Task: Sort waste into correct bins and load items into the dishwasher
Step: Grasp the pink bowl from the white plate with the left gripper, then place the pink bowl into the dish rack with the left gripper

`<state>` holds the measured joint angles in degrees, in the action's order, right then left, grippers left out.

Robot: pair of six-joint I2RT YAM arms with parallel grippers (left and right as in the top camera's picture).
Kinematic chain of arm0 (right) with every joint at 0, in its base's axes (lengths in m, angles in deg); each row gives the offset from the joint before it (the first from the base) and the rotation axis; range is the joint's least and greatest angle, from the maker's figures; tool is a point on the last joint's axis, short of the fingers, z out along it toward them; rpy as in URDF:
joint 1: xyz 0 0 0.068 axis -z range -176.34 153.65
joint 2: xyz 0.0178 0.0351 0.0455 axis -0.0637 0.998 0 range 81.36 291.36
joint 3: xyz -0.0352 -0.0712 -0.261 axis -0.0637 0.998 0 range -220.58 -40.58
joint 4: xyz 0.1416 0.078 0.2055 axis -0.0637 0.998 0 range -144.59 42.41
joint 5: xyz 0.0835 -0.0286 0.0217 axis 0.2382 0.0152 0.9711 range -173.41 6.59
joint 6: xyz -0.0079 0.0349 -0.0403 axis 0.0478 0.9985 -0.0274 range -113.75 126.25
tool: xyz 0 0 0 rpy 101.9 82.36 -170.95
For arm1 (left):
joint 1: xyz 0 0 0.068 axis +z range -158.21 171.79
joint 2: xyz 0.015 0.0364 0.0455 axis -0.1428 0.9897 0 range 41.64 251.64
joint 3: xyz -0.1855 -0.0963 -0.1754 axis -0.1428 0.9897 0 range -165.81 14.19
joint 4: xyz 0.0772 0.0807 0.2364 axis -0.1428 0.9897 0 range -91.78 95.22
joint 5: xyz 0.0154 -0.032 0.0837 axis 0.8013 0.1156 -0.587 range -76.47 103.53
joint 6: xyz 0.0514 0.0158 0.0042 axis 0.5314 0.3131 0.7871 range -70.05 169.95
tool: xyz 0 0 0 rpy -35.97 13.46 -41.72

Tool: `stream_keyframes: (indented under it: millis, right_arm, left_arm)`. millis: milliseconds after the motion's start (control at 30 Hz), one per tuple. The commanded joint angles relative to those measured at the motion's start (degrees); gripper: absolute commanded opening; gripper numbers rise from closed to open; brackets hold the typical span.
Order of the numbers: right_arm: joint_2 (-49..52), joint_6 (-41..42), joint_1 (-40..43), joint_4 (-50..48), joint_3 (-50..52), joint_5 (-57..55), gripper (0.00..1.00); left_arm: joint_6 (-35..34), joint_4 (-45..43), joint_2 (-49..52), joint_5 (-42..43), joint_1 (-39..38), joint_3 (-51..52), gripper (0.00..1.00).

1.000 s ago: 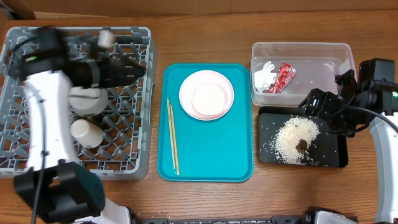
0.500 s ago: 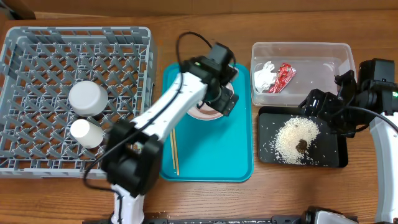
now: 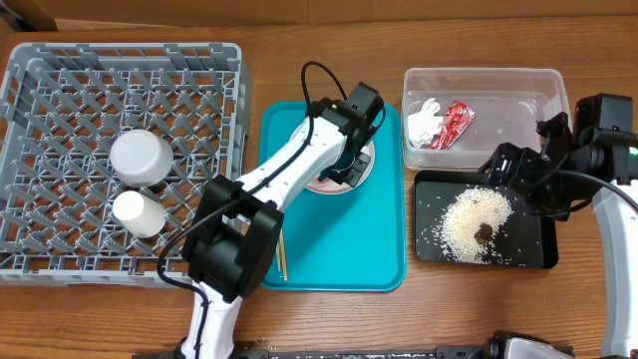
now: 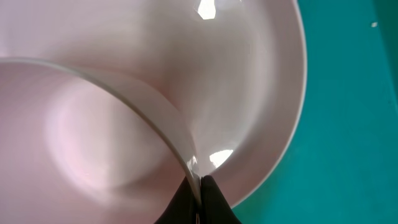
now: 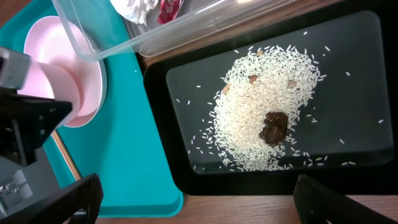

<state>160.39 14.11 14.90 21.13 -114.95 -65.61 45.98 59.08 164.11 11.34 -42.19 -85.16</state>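
Note:
My left gripper (image 4: 200, 186) is shut on the rim of the pinkish-white bowl (image 4: 93, 137), which sits in the white plate (image 4: 267, 81) on the teal tray. From overhead the left arm covers most of both, and only the plate's edge (image 3: 368, 160) shows. Wooden chopsticks (image 3: 280, 244) lie on the tray's left side. My right gripper (image 5: 205, 202) hangs open above the black tray (image 3: 533, 254), which holds rice (image 3: 476, 217) and a brown lump (image 3: 483, 233). The clear tub (image 3: 498, 80) holds a red wrapper (image 3: 456, 124) and a white tissue (image 3: 424, 123).
The grey dish rack (image 3: 60, 70) at the left holds an upturned pale bowl (image 3: 142, 158) and a small white cup (image 3: 138, 212). The teal tray (image 3: 349, 249) lies between the rack and the two bins. The left arm's cable loops over the tray's top edge.
The left arm swung from the dish rack to the teal tray, came down on the bowl and closed its jaws on the rim. The right arm has not moved.

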Motion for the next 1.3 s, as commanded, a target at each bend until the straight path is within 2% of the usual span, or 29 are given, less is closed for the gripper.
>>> stream_keyframes:
  millis: [0,133,233,433,700,800,1000,1267]
  right_arm:
    - [-0.48,-0.02,0.13,-0.20,-1.14,0.26,1.00]
    - [-0.48,-0.02,0.13,-0.17,-1.14,0.26,1.00]
    - [-0.48,-0.02,0.13,-0.15,-1.14,0.26,1.00]
    - [-0.48,-0.02,0.13,-0.17,-1.14,0.26,1.00]
    - [-0.48,-0.02,0.13,-0.15,-1.14,0.26,1.00]
    - [-0.48,-0.02,0.13,-0.17,-1.14,0.26,1.00]
    - [-0.48,-0.02,0.13,-0.13,-1.14,0.28,1.00]
    - [-0.48,0.00,0.13,-0.15,-1.14,0.28,1.00]
  left_arm:
    - [-1.68,3.45,-1.29,1.05,1.05,-8.70,0.04]
    - [-1.11,6.27,-4.28,7.10,4.76,-17.27,0.04]
    - [1.27,6.54,-7.45,16.76,10.80,-21.57,0.04]
    - [7.96,7.19,-10.49,37.92,25.97,-22.64,0.04]
    - [18.27,11.32,-5.40,65.33,45.88,-21.77,0.04]
    - [19.54,13.11,-1.77,69.90,50.58,-21.77,0.04]
    - [20.72,15.80,6.32,75.80,55.30,-21.77,0.04]
    - [22.64,20.50,12.15,73.81,60.28,-21.77,0.06]
